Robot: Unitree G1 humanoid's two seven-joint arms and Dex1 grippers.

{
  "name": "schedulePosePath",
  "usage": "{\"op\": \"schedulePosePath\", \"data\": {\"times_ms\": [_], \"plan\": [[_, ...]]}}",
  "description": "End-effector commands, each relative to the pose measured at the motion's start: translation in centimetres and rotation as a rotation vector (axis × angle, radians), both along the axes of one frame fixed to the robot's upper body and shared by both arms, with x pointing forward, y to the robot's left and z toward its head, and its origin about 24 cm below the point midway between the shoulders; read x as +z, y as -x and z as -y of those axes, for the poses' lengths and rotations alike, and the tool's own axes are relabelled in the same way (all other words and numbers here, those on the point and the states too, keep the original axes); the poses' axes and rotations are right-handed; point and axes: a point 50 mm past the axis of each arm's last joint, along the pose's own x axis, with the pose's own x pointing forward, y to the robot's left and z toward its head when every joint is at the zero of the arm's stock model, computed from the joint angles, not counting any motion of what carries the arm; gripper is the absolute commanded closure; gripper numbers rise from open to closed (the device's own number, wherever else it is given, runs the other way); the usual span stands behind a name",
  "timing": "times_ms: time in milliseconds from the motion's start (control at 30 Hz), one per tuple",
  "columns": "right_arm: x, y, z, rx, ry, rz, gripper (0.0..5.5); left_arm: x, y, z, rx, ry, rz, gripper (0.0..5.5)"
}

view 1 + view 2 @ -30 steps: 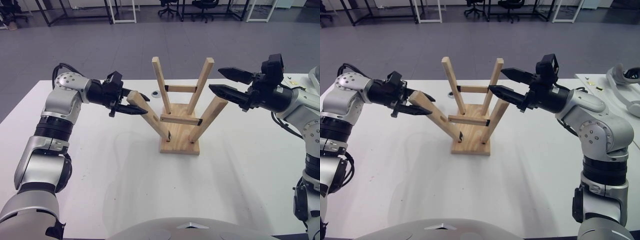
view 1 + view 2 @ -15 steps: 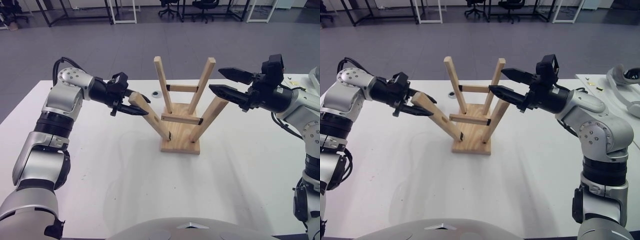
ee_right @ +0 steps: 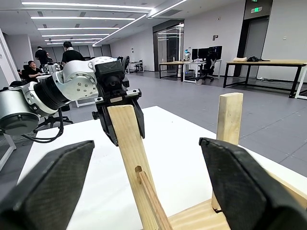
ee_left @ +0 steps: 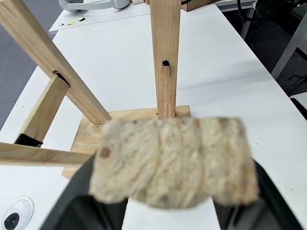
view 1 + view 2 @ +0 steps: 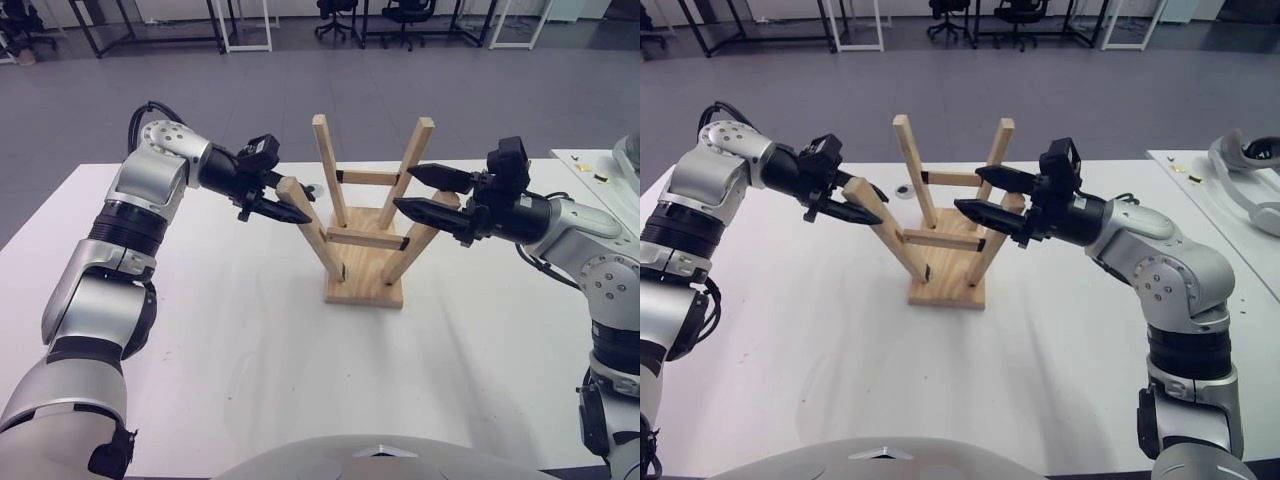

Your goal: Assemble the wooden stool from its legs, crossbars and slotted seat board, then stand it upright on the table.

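The stool (image 5: 363, 240) stands upside down a little beyond the middle of the white surface (image 5: 240, 350), its seat (image 5: 363, 291) flat on the top and its four legs splaying upward. There is broad bare room in front and to both sides; the far edge runs close behind the legs, and the right edge (image 5: 1230, 250) lies well apart from the seat. The wood is pale and square-cut, with one crossbar (image 5: 365, 238) joining the near pair of legs and another (image 5: 366, 177) joining the far pair, dark marks at their joints. The left gripper (image 5: 295, 205) has its jaws clenched on the top end of the near left leg (image 5: 320, 245). The right gripper (image 5: 403, 186) has its jaws spread wide above the top of the near right leg (image 5: 405, 255) — whether either one touches the wood cannot be told. A small round disc (image 5: 903, 190) lies on the surface just behind the stool. The left wrist view looks straight down the held leg: its end grain (image 4: 172, 163) sits between the black fingers (image 4: 67, 211), with the seat below (and a slot cut in the leg opposite). The right wrist view looks across between its own wide-set pads (image 3: 48, 187) — there the left gripper's grasp on its leg shows head-on.
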Motion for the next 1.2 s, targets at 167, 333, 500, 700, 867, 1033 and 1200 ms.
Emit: {"op": "schedulePosePath", "data": {"times_ms": [167, 333, 500, 700, 867, 1033, 1200], "plan": [[-2.5, 0.0, -0.2, 0.005, 0.045, -0.121, 1.42, -2.4, 0.0, 3.1, -0.105, -0.116, -0.087, 3.46], [-3.4, 1.1, -0.7, 0.080, 0.115, -0.105, 2.25, -2.2, -0.7, 3.4, -0.062, -0.081, -0.157, 3.46], [-3.5, 1.1, -0.8, 0.089, 0.127, -0.093, 3.00, -2.7, -0.6, 3.6, -0.066, -0.107, -0.185, 3.46], [-3.6, 0.6, -0.9, 0.068, 0.125, -0.080, 3.03, -3.1, -0.8, 4.8, -0.089, -0.173, -0.129, 3.46], [-3.3, 0.2, -0.7, 0.043, 0.111, -0.064, 3.03, -3.4, -0.4, 5.2, -0.085, -0.172, -0.176, 2.66], [-2.9, -0.2, -0.5, 0.027, 0.103, -0.050, 3.03, -3.9, 0.1, 5.3, -0.089, -0.204, -0.158, 1.71], [-2.7, -0.2, -0.4, 0.010, 0.096, -0.042, 3.03, -4.6, 0.8, 5.5, -0.058, -0.296, -0.098, 0.72]]}}
